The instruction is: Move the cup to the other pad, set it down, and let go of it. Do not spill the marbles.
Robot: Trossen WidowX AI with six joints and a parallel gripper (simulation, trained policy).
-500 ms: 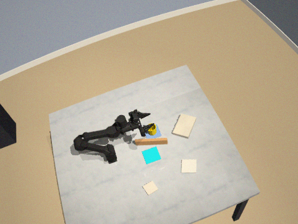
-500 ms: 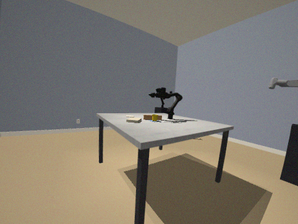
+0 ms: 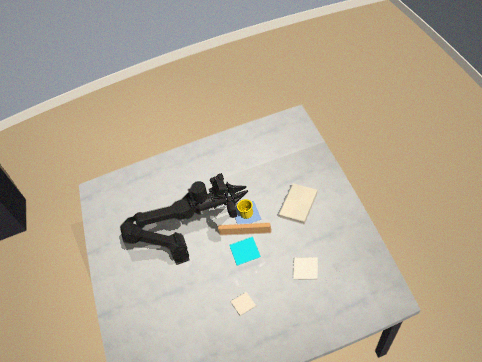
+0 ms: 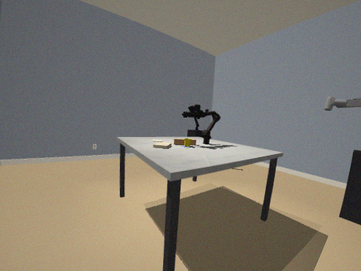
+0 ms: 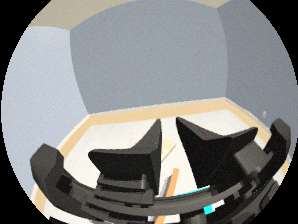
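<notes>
- Cup [image 3: 245, 209] [image 4: 187, 142], yellow, upright on the blue pad [image 3: 255, 218]; its mouth shows from the top view, but the marbles inside are too small to make out.
- Gripper [image 3: 245, 190] [image 4: 183, 114] [image 5: 168, 121] raised above the table, apart from the cup; its fingers stand narrow, with a slim gap between the tips and nothing held there.
- Orange bar [image 3: 245, 229] [image 4: 180, 141] [image 5: 173, 182] lying just beside the blue pad, between it and the cyan pad.
- Cyan pad [image 3: 245, 251] [image 5: 208, 210] on the far side of that bar from the cup, with nothing standing on it.
- Large cream slab [image 3: 298, 203] [image 4: 162, 145] flat near the blue pad, on the side away from the arm.
- Two smaller cream squares, one [image 3: 305, 268] beyond the cyan pad and the other [image 3: 243, 303] closer to the table's edge.
- Black arm [image 3: 160, 216] [image 4: 214, 120] bent up from its foot on the marbled grey table [image 3: 175, 310] [image 4: 225, 161], reaching out toward the cup's side.
</notes>
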